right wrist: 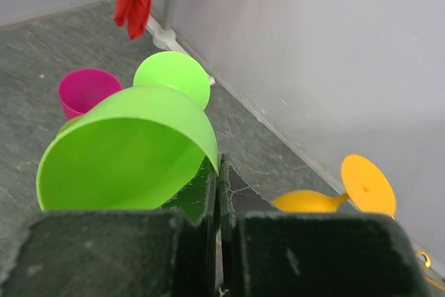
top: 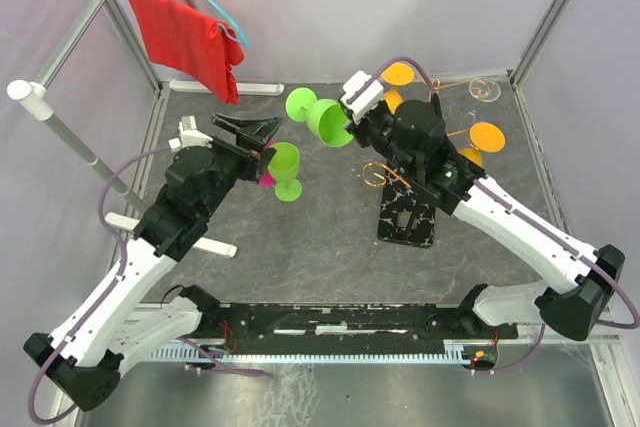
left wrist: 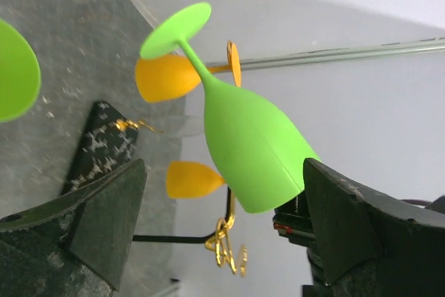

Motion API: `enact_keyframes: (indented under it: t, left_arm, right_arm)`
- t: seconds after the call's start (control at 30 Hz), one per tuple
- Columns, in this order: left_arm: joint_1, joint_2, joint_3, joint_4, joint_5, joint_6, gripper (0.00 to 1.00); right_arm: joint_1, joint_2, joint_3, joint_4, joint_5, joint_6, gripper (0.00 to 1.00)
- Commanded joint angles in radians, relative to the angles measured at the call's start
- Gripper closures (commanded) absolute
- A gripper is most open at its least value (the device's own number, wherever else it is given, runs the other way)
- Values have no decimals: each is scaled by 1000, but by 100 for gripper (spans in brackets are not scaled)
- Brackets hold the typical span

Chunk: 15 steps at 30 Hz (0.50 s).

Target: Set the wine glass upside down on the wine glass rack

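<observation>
Wine glass (top: 328, 119), a green one, is not on the rack yet: I see it held on its side near the back of the table (top: 330, 247), its foot pointing to the back left and its open bowl toward the right arm.

Starting from the left, a red cloth (top: 185, 37) hangs at the back corner. My left gripper (top: 265, 150) has its fingers spread wide and nothing between them. Just to its right a second green glass (top: 285, 169) stands upright on the table, with a pink cup (top: 268, 179) tucked against its near-left side.

Next comes the held wine glass, a little behind that standing glass. My right gripper (top: 348, 127) is clamped on the rim of its bowl; in the right wrist view the fingers (right wrist: 208, 196) pinch the green wall, one inside and one outside.

Right of that stands the wine glass rack (top: 408, 215), gold wire on a black veined base, apart from the held glass. Orange glasses (top: 487, 135) hang on its arms with their feet up, and a clear glass (top: 485, 90) sits at the far right.
</observation>
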Motion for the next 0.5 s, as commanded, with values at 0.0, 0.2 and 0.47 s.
enact_keyframes:
  t: [0.0,0.2,0.47]
  left_arm:
    - [1,-9,-42,151,32,-253,1]
    - [1,-43,-128,212,-46,-357,5]
    - [2,-64,-186,255,-122,-443,23]
  right_arm:
    - [26,-58,-49,251,-51,14,99]
    - [75,-63,-102,349,-55,-18,99]
    - [140,-56,-127,391,-49,-61,99]
